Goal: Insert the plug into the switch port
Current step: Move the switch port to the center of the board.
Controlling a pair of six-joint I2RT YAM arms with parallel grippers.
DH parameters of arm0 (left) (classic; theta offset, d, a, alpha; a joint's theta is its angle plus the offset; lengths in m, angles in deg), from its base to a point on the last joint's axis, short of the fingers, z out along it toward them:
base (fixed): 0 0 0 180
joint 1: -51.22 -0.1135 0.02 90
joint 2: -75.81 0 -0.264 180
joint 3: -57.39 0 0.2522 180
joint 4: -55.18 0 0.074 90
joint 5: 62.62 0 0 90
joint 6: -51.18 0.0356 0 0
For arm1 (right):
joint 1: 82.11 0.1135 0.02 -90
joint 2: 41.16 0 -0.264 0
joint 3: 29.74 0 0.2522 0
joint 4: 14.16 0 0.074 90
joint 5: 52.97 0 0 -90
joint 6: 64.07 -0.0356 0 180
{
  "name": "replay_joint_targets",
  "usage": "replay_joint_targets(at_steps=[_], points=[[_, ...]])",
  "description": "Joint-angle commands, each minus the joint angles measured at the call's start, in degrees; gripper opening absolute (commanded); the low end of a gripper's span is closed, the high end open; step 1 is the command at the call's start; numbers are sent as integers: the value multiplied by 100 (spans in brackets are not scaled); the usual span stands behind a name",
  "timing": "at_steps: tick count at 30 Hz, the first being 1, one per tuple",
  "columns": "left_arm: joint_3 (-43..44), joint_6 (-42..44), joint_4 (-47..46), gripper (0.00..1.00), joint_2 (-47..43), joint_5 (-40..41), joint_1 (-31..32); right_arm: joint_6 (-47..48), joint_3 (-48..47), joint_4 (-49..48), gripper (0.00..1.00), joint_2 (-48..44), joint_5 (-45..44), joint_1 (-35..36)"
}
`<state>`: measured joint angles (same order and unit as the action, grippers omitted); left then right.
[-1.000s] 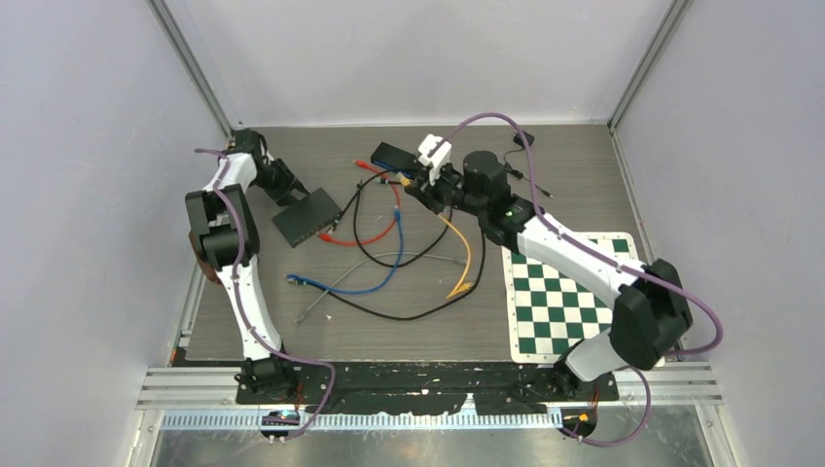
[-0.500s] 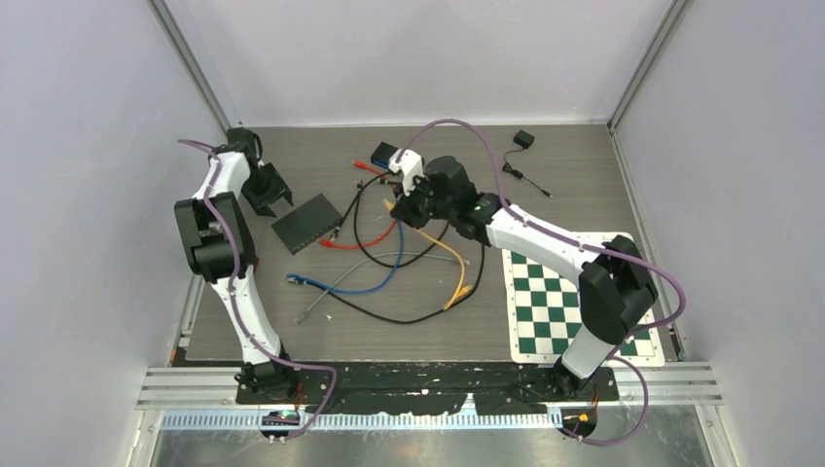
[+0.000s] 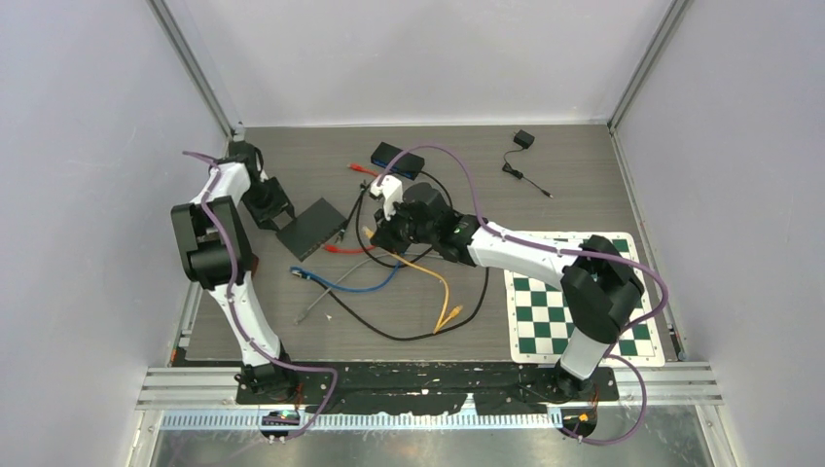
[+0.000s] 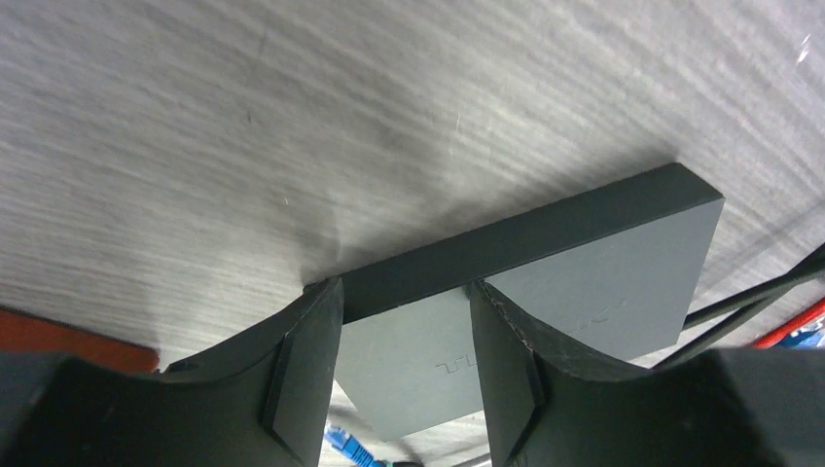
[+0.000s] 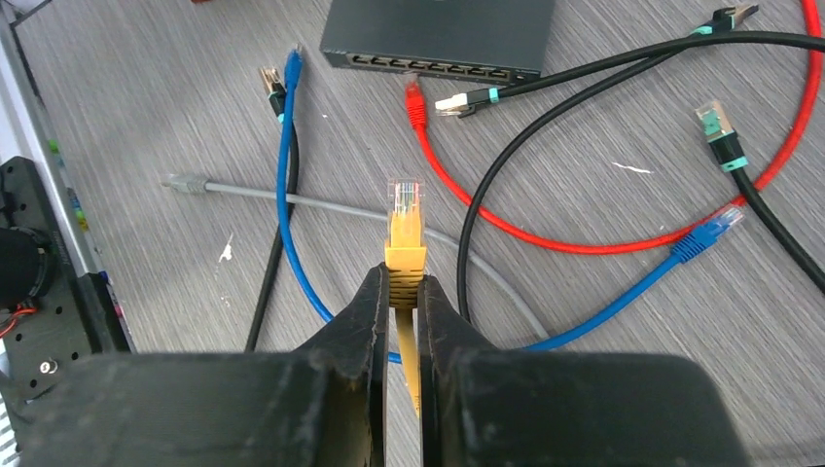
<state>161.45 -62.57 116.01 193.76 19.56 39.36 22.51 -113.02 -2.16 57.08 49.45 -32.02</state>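
Note:
The dark switch [image 3: 311, 226] lies flat at the left middle of the table. Its row of ports [image 5: 433, 68] faces my right gripper. My right gripper [image 5: 404, 287] is shut on the boot of the yellow plug [image 5: 406, 219], whose clear tip points at the ports from a short way off. From above, the right gripper [image 3: 381, 233] sits just right of the switch. My left gripper [image 4: 406, 292] stands open over the switch's [image 4: 584, 263] far left corner, one finger at the corner's end and the other over the top face. In the top view the left gripper [image 3: 272, 206] is at that corner.
Loose cables lie around the switch: red [image 5: 545, 238], blue [image 5: 287, 195], grey [image 5: 292, 199] and black [image 5: 584, 92], with a red plug [image 5: 415, 97] just short of the ports. A blue box [image 3: 397, 156] and a black adapter [image 3: 523, 139] sit at the back, a chessboard mat [image 3: 569, 292] at right.
My right arm has swung left and nearer with the yellow plug, from beside the blue box to the switch's port side. My left gripper opened, drew back, then returned to the switch's corner.

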Motion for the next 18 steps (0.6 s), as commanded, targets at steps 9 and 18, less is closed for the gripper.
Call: replay_joint_targets(at_steps=[9, 18], points=[[-1354, -242, -541, 54, -1412, -638, 8, 727, -1351, 1178, 5, 872, -724, 254], [-1550, -475, -691, 53, -1236, -521, 8, 987, -3258, 2150, 5, 2545, -1134, 842]])
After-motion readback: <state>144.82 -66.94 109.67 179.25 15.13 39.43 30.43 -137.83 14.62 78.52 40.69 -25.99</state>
